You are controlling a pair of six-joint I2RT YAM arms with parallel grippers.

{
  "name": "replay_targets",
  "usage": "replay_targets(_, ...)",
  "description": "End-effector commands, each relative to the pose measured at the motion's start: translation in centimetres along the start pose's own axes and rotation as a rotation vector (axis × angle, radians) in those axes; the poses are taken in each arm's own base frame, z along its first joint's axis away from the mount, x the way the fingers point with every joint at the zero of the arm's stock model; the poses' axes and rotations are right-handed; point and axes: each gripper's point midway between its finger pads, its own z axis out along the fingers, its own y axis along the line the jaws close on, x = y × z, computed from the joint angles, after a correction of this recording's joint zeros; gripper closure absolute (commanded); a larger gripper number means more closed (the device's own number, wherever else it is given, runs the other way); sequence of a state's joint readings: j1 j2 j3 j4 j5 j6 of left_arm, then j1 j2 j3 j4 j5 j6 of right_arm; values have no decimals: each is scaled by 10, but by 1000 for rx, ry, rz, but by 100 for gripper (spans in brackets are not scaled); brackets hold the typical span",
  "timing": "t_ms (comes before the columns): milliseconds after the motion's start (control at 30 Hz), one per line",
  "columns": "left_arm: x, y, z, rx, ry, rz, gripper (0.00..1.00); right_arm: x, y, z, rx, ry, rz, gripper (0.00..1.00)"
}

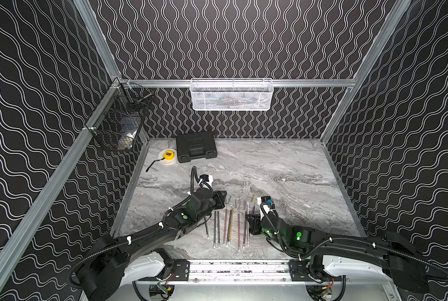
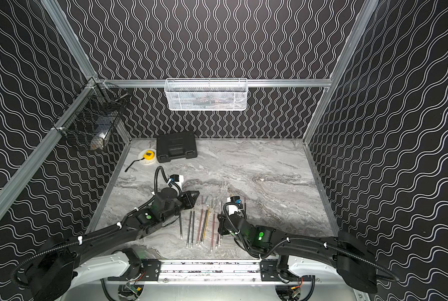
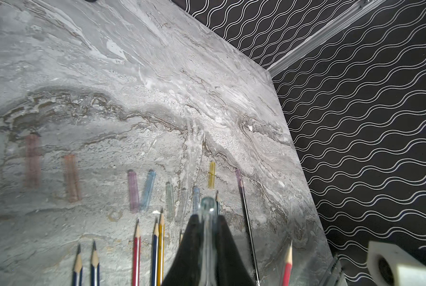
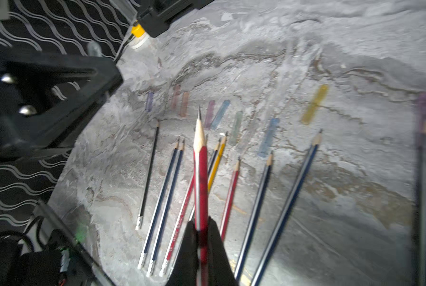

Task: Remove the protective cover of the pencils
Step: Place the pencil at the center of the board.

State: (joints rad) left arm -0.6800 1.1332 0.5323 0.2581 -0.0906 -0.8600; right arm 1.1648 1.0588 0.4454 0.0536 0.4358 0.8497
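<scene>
Both top views look steeply down from high above the table's (image 1: 269, 169) near edge toward its far edge, sharing the whole surface. The left wrist camera sits close behind the left gripper (image 3: 208, 220) and faces the far right corner. The right wrist camera sits close behind the right gripper (image 4: 201, 222) and, through blur, seems to face the far left corner. Both wrist views share the pencils (image 3: 136, 250) and caps (image 3: 133, 190).

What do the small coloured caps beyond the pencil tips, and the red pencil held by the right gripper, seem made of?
Caps: likely translucent tinted plastic; the tabletop shows through them. Red pencil: wood under red paint; its sharpened cone is bare pale wood with a dark tip.
</scene>
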Motion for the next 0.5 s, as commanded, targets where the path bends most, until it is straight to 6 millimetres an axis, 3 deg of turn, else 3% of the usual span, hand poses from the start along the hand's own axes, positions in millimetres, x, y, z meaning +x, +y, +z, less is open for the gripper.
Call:
replay_targets(0, -9, 2, -3, -29, -34, 25, 96, -1, -37, -6, 160, -23, 18, 100)
replay_targets(467, -8, 3, 0, -33, -25, 25, 97, 19, -110, -6, 351, 52, 138, 100)
